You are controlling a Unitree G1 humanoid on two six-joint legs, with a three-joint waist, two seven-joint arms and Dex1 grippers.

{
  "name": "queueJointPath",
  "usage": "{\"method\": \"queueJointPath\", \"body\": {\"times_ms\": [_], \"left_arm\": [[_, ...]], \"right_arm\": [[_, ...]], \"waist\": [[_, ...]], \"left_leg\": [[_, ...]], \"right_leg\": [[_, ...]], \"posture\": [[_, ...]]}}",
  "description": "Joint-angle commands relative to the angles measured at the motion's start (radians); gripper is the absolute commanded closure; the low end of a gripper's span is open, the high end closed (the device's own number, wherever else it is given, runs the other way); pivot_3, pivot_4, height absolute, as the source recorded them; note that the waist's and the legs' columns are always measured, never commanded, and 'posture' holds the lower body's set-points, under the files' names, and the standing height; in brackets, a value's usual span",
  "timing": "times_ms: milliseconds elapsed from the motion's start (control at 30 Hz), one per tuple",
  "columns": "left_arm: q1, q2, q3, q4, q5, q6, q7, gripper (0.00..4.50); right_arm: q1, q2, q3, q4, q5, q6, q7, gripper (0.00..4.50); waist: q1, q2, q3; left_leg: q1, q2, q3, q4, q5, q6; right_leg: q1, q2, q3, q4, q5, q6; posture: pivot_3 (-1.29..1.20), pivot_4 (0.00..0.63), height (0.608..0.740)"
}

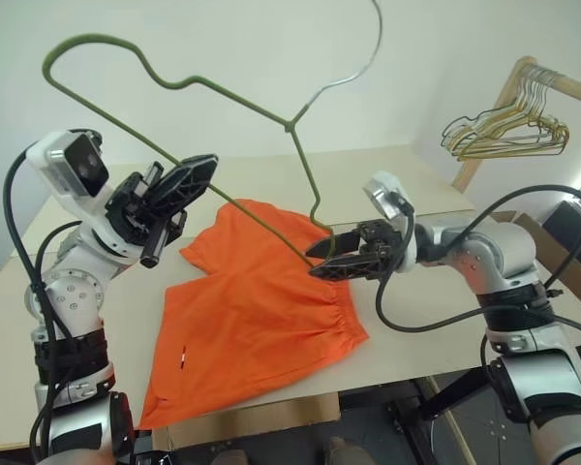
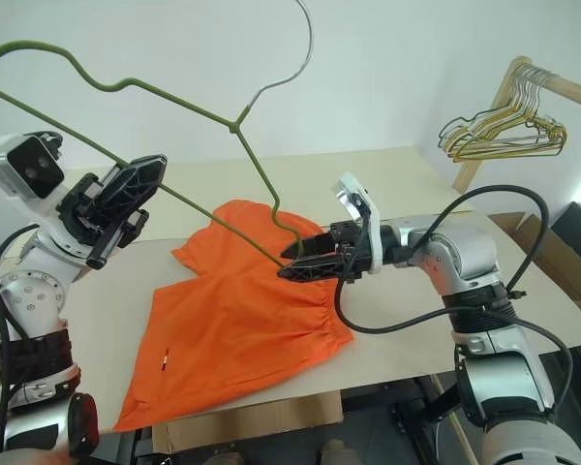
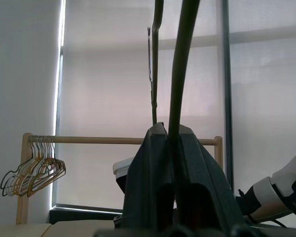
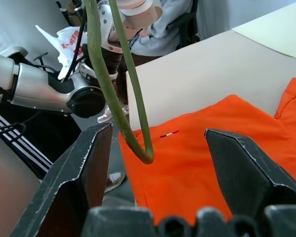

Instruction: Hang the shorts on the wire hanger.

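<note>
The orange shorts (image 1: 257,310) lie flat on the table (image 1: 407,179), waistband toward the right. My left gripper (image 1: 196,172) is raised at the left and shut on the long lower bar of the olive wire hanger (image 1: 289,124). The hanger stands tilted in the air, its hook up high. In the left wrist view the wire (image 3: 180,74) rises from between the closed fingers (image 3: 200,168). My right gripper (image 1: 317,263) hovers open well above the shorts. The hanger's low corner (image 4: 144,154) sits between its spread fingers (image 4: 91,165) without touching them.
A wooden clothes rail (image 1: 552,82) at the back right carries a bunch of gold and green wire hangers (image 1: 508,131). The table's front edge (image 1: 387,373) runs just below the shorts. A seated person (image 4: 153,22) and a white plastic bag (image 4: 64,37) lie beyond the table.
</note>
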Motion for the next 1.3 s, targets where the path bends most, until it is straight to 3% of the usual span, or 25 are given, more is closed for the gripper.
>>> {"method": "queueJointPath", "body": {"times_ms": [33, 200, 300, 533, 633, 867, 1067, 1133, 1300], "left_arm": [[-0.007, 0.001, 0.006, -0.021, -0.015, -0.013, 0.001, 4.5], [0.003, -0.009, -0.006, -0.026, 0.002, -0.025, 0.002, 4.5], [0.006, -0.016, -0.007, -0.028, 0.007, -0.027, 0.006, 4.5], [0.03, -0.026, -0.017, -0.034, 0.032, -0.045, 0.006, 4.5], [0.046, -0.029, -0.031, -0.033, 0.066, -0.076, 0.001, 4.5], [0.101, 0.001, -0.094, 0.011, 0.182, -0.088, 0.02, 2.53], [0.167, 0.061, -0.202, 0.054, 0.386, -0.163, -0.019, 0.49], [0.179, 0.097, -0.256, 0.045, 0.469, -0.198, -0.039, 0.02], [0.196, 0.195, -0.392, 0.012, 0.628, -0.304, -0.148, 0.02]], "right_arm": [[-0.05, -0.005, -0.013, -0.013, 0.009, 0.025, 0.022, 0.91], [-0.066, 0.009, -0.002, -0.014, -0.003, 0.039, 0.009, 0.91], [-0.065, 0.015, 0.007, -0.019, -0.014, 0.038, 0.005, 1.79], [-0.081, 0.039, 0.008, 0.008, -0.034, 0.038, -0.009, 4.31], [-0.08, 0.041, 0.006, 0.012, -0.042, 0.035, -0.001, 4.46], [-0.056, 0.053, -0.076, 0.0, 0.006, 0.091, -0.061, 4.5], [0.024, 0.01, -0.178, -0.028, 0.056, 0.186, -0.152, 4.5], [0.066, -0.004, -0.214, -0.057, 0.073, 0.23, -0.207, 4.5], [0.279, -0.083, -0.216, -0.192, 0.063, 0.376, -0.352, 4.5]], "waist": [[0.0, 0.0, 0.0], [0.0, 0.0, 0.0], [0.0, 0.0, 0.0], [0.0, 0.0, 0.0], [0.001, 0.0, 0.0], [0.002, 0.0, 0.0], [0.001, 0.0, 0.0], [0.001, 0.0, 0.0], [0.0, 0.0, 0.0]], "left_leg": [[0.0, 0.0, 0.0, 0.0, 0.0, 0.0], [0.0, 0.0, 0.0, 0.0, 0.0, 0.0], [0.0, 0.0, 0.0, 0.0, 0.0, 0.0], [0.0, 0.0, -0.001, 0.001, 0.0, 0.0], [0.0, 0.0, -0.001, 0.001, 0.0, 0.0], [-0.001, 0.0, -0.001, 0.001, 0.0, 0.0], [-0.001, 0.0, -0.001, 0.001, 0.0, 0.0], [-0.002, 0.0, -0.001, 0.001, 0.0, 0.0], [-0.002, 0.0, 0.0, 0.001, -0.001, 0.001]], "right_leg": [[0.0, 0.0, 0.0, 0.0, 0.0, 0.0], [0.0, 0.0, 0.0, 0.0, 0.0, 0.0], [0.0, 0.0, -0.001, 0.0, 0.0, 0.0], [0.0, 0.0, -0.001, 0.0, 0.0, 0.0], [0.0, 0.0, -0.001, 0.001, 0.0, 0.0], [0.0, -0.001, -0.001, 0.001, 0.0, 0.0], [0.0, -0.001, -0.001, 0.0, 0.0, 0.0], [0.0, -0.001, -0.002, 0.0, 0.0, 0.0], [0.0, -0.001, -0.001, -0.001, 0.0, 0.0]], "posture": [[0.0, 0.0, 0.74], [0.0, 0.0, 0.74], [0.01, 0.0, 0.74], [0.01, 0.0, 0.74], [0.01, 0.0, 0.74], [0.0, 0.0, 0.74], [-0.02, 0.0, 0.74], [-0.03, 0.0, 0.74], [-0.06, 0.0, 0.74]]}}
